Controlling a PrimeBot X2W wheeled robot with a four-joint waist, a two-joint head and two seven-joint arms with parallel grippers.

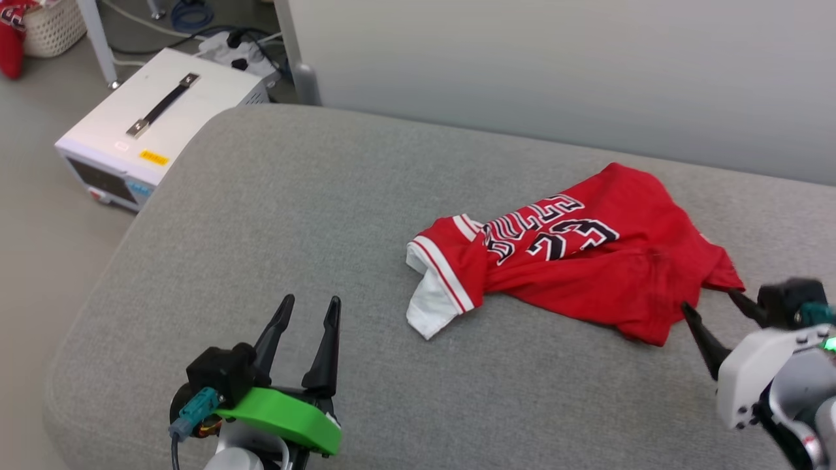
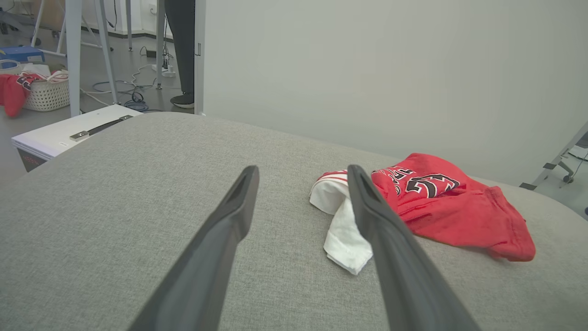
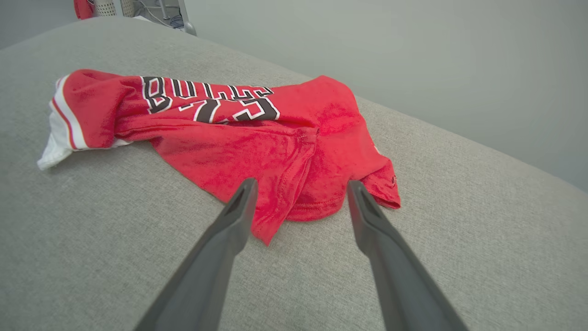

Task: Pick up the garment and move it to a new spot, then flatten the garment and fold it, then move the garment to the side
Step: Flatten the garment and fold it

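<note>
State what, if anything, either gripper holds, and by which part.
Nothing is held. The left gripper and right gripper have open jaws; the garment lies free on the cushion.

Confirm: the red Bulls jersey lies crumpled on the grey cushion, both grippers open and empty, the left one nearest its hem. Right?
No: the right gripper is nearest the hem of the red Bulls jersey, as the right wrist view shows; the left gripper sits off by the white sleeve. The rest holds.

The garment (image 1: 588,251) lies on the cushion (image 1: 294,228).
</note>
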